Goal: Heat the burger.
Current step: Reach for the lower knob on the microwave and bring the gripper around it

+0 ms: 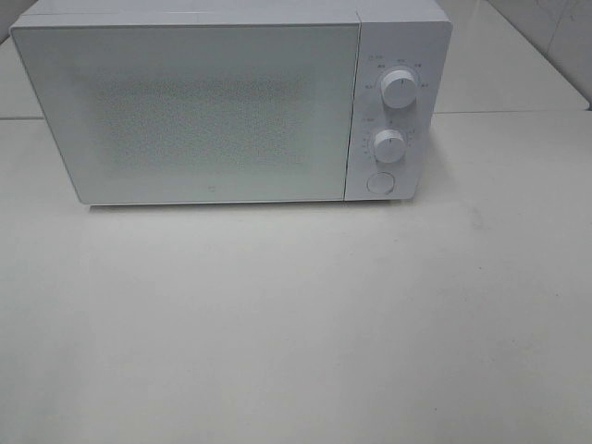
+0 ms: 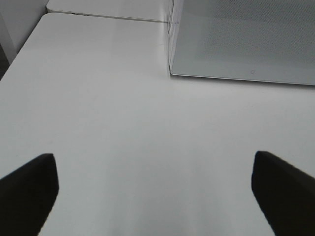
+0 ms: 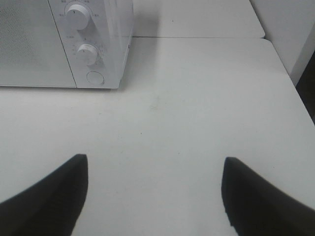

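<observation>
A white box-shaped microwave oven (image 1: pixel 213 111) stands on a plain white table (image 1: pixel 296 333). Its pale, finely dotted door (image 1: pixel 185 111) is shut flush. The burger shows in no view. It may sit behind the door, but the dotted panel gives no look inside, so I cannot tell.

The left gripper (image 2: pixel 153 164) hovers over bare table in front of the microwave's door-side corner. Its dark fingers (image 2: pixel 29 191) are spread wide with nothing between them. The right gripper (image 3: pixel 155 164) hovers in front of the microwave's control side, its jaws also apart and empty.

The control strip beside the door carries a white upper knob (image 1: pixel 399 89), a white lower knob (image 1: pixel 389 145) and, below them, a round white push button (image 1: pixel 379 182).

The right arm is likely the one to work these controls, since it is nearer that end. For the button, a straight push with one fingertip on its centre would suit, with light force so the oven does not slide back. For a knob, the jaws should close squarely across its rim before turning.

Small grey markings ring both knobs, and a tiny mark (image 1: pixel 215 196) sits low on the door. All are too small to read, and no brand name can be made out.
</observation>
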Robot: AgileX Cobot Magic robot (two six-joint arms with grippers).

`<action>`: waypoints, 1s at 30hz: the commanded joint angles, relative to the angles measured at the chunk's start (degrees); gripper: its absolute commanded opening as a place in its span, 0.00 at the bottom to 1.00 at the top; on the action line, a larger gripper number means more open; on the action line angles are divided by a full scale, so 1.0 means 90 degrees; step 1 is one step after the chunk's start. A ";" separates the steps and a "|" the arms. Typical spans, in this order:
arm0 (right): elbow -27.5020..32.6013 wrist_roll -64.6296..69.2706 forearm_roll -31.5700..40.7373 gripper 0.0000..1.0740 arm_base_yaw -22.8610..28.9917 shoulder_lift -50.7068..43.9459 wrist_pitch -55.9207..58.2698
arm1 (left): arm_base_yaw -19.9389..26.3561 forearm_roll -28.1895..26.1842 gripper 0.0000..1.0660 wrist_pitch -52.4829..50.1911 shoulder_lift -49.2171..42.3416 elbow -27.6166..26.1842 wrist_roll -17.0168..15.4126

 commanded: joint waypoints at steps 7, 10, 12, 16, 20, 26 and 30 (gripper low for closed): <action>-0.0045 -0.0045 -0.0019 0.69 -0.0032 0.1375 -0.1604 | 0.0006 -0.0045 0.94 -0.0089 -0.0140 0.0006 0.0013; -0.0038 -0.0051 -0.0038 0.69 -0.0032 0.1763 -0.2107 | 0.0006 -0.0045 0.94 -0.0089 -0.0140 0.0006 0.0013; -0.0038 -0.0051 -0.0095 0.69 -0.0032 0.1910 -0.2254 | 0.0006 -0.0045 0.94 -0.0089 -0.0140 0.0006 0.0013; -0.0013 -0.0051 -0.0134 0.69 -0.0032 0.2368 -0.2655 | 0.0006 -0.0045 0.94 -0.0089 -0.0140 0.0006 0.0013; -0.0013 -0.0051 -0.0025 0.69 -0.0032 0.3107 -0.3323 | 0.0006 -0.0045 0.94 -0.0089 -0.0140 0.0006 0.0013; -0.0013 -0.0025 -0.0025 0.69 -0.0032 0.4176 -0.4399 | 0.0006 -0.0045 0.94 -0.0089 -0.0140 0.0006 0.0013; -0.0013 -0.0025 -0.0025 0.69 -0.0032 0.4603 -0.4940 | 0.0006 -0.0045 0.94 -0.0089 -0.0140 0.0006 0.0013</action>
